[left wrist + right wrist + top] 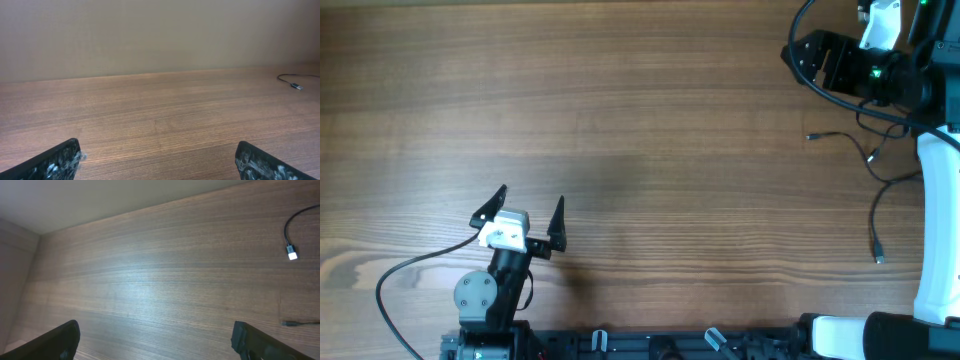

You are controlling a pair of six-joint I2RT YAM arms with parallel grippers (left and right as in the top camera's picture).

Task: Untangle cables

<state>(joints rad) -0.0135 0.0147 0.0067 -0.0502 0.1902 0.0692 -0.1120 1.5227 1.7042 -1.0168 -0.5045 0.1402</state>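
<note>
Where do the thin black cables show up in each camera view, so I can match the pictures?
Overhead: cables at the right edge, mid-height.
Left wrist: cables at the far right, upper half, one plug end only.
Right wrist: cables at the right edge, two plug ends, upper and lower.
Shared landmark: the wood-grain table.

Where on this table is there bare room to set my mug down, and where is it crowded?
On the table, the whole middle and the far left are bare wood, from the left gripper across to the cables. It is crowded on the right side, where the thin cables sprawl beside the right arm, and in the near left corner, which the left arm takes up.
</note>
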